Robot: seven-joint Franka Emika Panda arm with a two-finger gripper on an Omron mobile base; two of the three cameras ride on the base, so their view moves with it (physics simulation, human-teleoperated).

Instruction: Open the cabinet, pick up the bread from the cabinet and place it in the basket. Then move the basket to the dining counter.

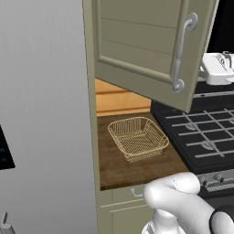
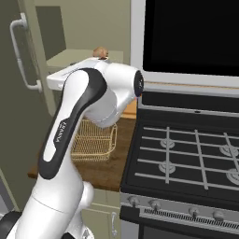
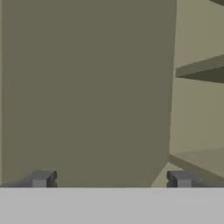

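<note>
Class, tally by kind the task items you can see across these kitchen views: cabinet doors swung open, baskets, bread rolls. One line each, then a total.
Open cabinet doors: 1, the olive-green cabinet door
Baskets: 1, the wire basket
Bread rolls: 1, the bread on the cabinet shelf
Total: 3

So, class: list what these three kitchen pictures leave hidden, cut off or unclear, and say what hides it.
1. Bread: right base view, mostly hidden behind the white arm; just its top shows.
2. Basket: right base view, partly covered by the arm; whole in the left base view.
3. Cabinet door: left base view, cut off at the top edge.
4. Pincer: hand view, fingertips only.
</note>
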